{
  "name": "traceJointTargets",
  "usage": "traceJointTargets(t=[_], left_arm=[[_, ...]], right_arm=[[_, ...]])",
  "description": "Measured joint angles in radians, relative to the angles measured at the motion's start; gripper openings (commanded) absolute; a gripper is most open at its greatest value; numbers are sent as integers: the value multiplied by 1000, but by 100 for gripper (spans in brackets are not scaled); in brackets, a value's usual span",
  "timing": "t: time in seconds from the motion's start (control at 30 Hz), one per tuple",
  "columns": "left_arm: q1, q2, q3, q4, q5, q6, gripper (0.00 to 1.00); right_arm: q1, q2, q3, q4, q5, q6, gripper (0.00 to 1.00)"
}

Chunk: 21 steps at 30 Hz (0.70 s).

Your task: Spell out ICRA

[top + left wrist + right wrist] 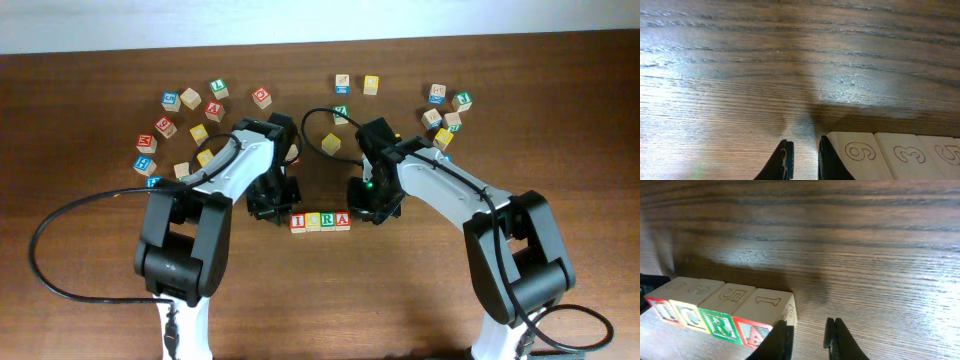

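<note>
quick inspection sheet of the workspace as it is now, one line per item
surface: dark wood-grain table, no spills seen
job's things: red I cube, yellow C cube, green R cube, red A cube in one tight row reading ICRA
clutter: loose letter cubes scattered along the far side
grippers: left gripper and right gripper at the row's ends, jaws slightly apart, nothing between them
cables: black cable looping beside the left arm; second cable by the right base
surroundings: pale wall strip beyond the far edge
</note>
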<state>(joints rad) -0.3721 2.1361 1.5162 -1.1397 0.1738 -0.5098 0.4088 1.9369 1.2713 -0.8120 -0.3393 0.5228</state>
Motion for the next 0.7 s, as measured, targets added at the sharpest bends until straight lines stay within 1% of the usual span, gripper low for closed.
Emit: traceJointTargets(t=[0.13, 0.17, 0.3, 0.37, 0.47, 0.6, 0.67, 0.7], left_arm=[[0, 0, 0, -3, -10, 1, 20], [0, 0, 0, -3, -10, 1, 20], [0, 0, 0, -7, -15, 1, 18], [-1, 0, 0, -10, -17, 1, 21], [-2, 0, 0, -33, -40, 1, 25], [-2, 0, 0, -35, -56, 1, 27], [-2, 0, 0, -35, -71, 1, 37], [-2, 0, 0, -35, -74, 2, 36]], right_arm=[[0, 0, 0, -2, 16, 1, 21], [0, 0, 0, -1, 20, 2, 23], [1, 0, 0, 2, 28, 2, 25], [1, 0, 0, 2, 30, 2, 28], [2, 0, 0, 2, 55, 3, 29], [5, 0, 0, 3, 81, 4, 34], [5, 0, 0, 3, 95, 5, 34], [3, 0, 0, 3, 98, 5, 34]])
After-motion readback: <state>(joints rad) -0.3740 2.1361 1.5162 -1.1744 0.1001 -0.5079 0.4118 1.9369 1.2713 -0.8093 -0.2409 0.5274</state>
